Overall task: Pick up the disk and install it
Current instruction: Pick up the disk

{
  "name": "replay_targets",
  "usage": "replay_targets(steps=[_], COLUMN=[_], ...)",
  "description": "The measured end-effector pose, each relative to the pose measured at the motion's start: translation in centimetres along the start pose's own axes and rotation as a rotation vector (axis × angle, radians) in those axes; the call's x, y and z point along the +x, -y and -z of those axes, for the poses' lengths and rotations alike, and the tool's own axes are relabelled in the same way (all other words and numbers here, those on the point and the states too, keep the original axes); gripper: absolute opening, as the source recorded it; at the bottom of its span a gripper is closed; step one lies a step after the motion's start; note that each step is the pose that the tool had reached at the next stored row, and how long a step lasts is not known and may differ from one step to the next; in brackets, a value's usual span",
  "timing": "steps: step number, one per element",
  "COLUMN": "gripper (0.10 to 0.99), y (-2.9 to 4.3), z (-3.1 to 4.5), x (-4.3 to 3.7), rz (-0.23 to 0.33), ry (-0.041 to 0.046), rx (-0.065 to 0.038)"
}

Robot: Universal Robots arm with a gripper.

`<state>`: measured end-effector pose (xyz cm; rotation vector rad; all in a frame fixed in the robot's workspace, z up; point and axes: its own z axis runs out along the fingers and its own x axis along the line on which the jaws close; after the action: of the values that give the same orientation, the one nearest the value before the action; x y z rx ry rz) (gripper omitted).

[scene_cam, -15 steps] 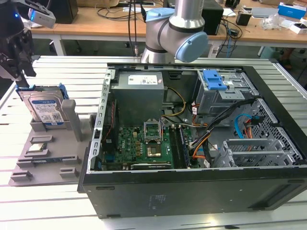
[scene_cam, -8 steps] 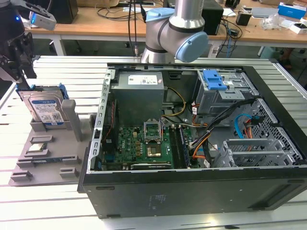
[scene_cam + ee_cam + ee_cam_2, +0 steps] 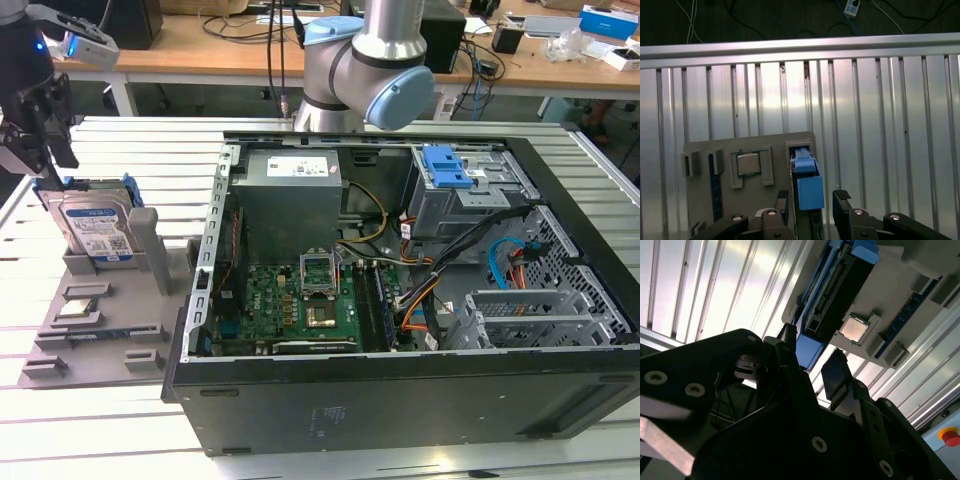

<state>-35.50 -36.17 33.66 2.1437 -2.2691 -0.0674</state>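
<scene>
The gripper hung at the upper left of the exterior view, open and holding nothing. It sat over the disk, which stood upright in the grey holder on the desk. In the first wrist view its fingers flanked the disk's blue frame with gaps either side. Centring before closing would likely keep the disk from tilting.

One disk, one chip, one case.

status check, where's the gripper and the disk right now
Gripper over the disk, jaws open either side of its blue frame. Disk upright in grey holder, not lifted. Nothing between jaws and disk.
</scene>
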Motion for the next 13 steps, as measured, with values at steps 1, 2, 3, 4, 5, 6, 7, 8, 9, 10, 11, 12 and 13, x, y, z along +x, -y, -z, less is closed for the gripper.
replay_targets(steps=[1, 2, 3, 4, 5, 6, 7, 8, 9, 10, 11, 12, 13], gripper=[0.482, 0.482, 0.482, 0.482, 0.482, 0.482, 0.482, 0.482, 0.482, 0.482, 0.482, 0.482, 0.482], y=[0.00, 0.01, 0.02, 0.02, 0.02, 0.03, 0.04, 0.04, 0.06, 0.07, 0.08, 0.10, 0.12], z=[-0.08, -0.19, -0.34, -0.40, -0.51, -0.66, -0.78, -0.91, -1.07, -1.16, -1.27, -1.37, -1.46], x=[0.00, 0.00, 0.01, 0.01, 0.01, 0.01, 0.02, 0.02, 0.02, 0.02, 0.02, 0.02, 0.02], rz=[0.000, 0.000, 0.000, 0.000, 0.000, 0.000, 0.000, 0.001, 0.002, 0.002, 0.003, 0.003, 0.003], ry=[0.0000, 0.0000, 0.0000, 0.0000, -0.0001, -0.0001, -0.0002, -0.0003, -0.0004, -0.0004, -0.0006, -0.0006, -0.0007], rx=[0.000, 0.000, 0.000, 0.000, 0.000, 0.000, 0.000, 0.000, 0.000, 0.000, 0.000, 0.000, 0.000])
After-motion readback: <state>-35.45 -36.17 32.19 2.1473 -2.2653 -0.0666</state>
